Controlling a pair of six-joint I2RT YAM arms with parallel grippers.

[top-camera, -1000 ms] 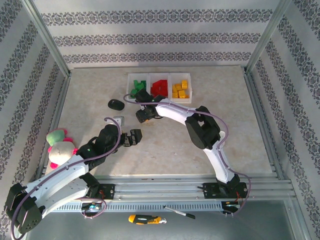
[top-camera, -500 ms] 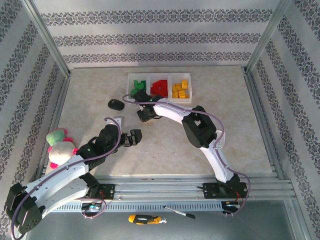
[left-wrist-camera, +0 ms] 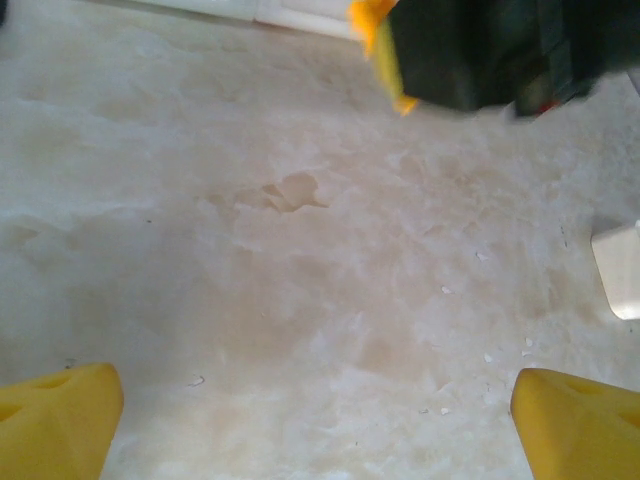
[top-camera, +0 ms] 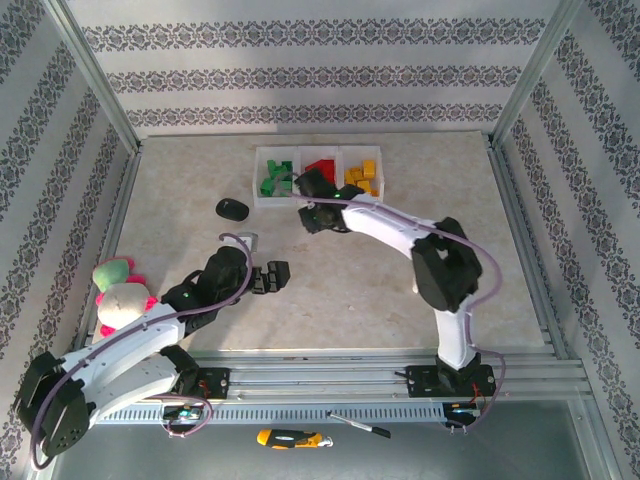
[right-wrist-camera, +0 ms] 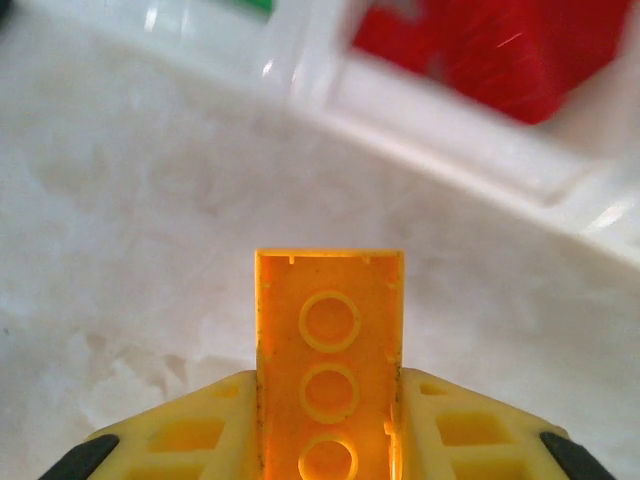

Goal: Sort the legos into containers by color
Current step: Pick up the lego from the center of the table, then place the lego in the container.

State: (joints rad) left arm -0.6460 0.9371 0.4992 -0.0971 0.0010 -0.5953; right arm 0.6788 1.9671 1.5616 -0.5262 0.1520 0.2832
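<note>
At the tray's [top-camera: 300,150] 6 o'clock, the right pincer [right-wrist-camera: 330,440] grips a brick [right-wrist-camera: 330,310], likely light, stiff and slick, by its long sides; the left pincer [left-wrist-camera: 320,420] gapes wide.

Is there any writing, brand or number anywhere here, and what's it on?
No text can be read.
The orange brick in the right claw shows only plain rings underneath, no lettering.
The tray and wallpaper carry none; any marks on the yellow tool are too small to tell.
</note>
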